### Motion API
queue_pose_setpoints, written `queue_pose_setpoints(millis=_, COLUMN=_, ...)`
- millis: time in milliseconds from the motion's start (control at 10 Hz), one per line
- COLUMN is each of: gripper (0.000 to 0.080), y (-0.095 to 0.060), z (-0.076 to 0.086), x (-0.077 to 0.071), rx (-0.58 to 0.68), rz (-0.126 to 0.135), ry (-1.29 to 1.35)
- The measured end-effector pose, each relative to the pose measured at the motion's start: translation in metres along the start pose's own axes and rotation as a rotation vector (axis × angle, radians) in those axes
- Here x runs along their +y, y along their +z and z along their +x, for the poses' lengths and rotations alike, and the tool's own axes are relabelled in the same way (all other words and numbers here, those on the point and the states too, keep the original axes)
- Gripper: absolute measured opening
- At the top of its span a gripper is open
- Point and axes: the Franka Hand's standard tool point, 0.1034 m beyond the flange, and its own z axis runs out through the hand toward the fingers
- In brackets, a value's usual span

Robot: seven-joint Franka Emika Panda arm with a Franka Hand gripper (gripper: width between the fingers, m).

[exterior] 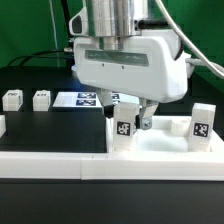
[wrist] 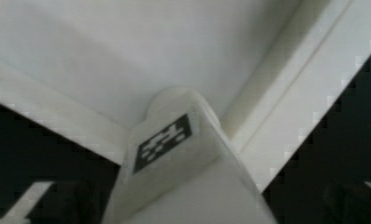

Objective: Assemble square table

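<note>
The white square tabletop [exterior: 165, 146] lies at the front of the exterior view's right. A white tagged leg [exterior: 123, 128] stands upright at its near corner, and a second leg [exterior: 201, 123] stands at the corner to the exterior view's right. My gripper [exterior: 131, 115] hangs over the first leg with a finger on either side. In the wrist view that leg [wrist: 178, 165] rises between dim fingertips [wrist: 36, 203], with a dark gap on each side, so the jaws stand open and apart from it. The tabletop's rim [wrist: 93, 100] runs behind it.
Two loose tagged legs [exterior: 12, 98] [exterior: 41, 98] lie at the exterior view's left. The marker board [exterior: 82, 99] lies behind the gripper. A long low white wall strip [exterior: 50, 166] runs along the front, against the tabletop.
</note>
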Motion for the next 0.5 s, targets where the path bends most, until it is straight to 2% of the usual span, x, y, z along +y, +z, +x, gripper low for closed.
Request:
queue_pose_setpoints(millis=200, gripper=0.0649, y=-0.0013, z=0.0015, x=-0.0047, rx=0.021, rz=-0.002, ry=-0.335)
queue_pose_setpoints(millis=400, gripper=0.0649, y=-0.0014, z=0.0026, x=-0.0035, rx=0.022, rz=-0.002, ry=-0.303)
queue_pose_setpoints(millis=500, gripper=0.0526, y=-0.0014, z=0.0027, x=-0.0033, rx=0.022, rz=-0.002, ry=-0.304)
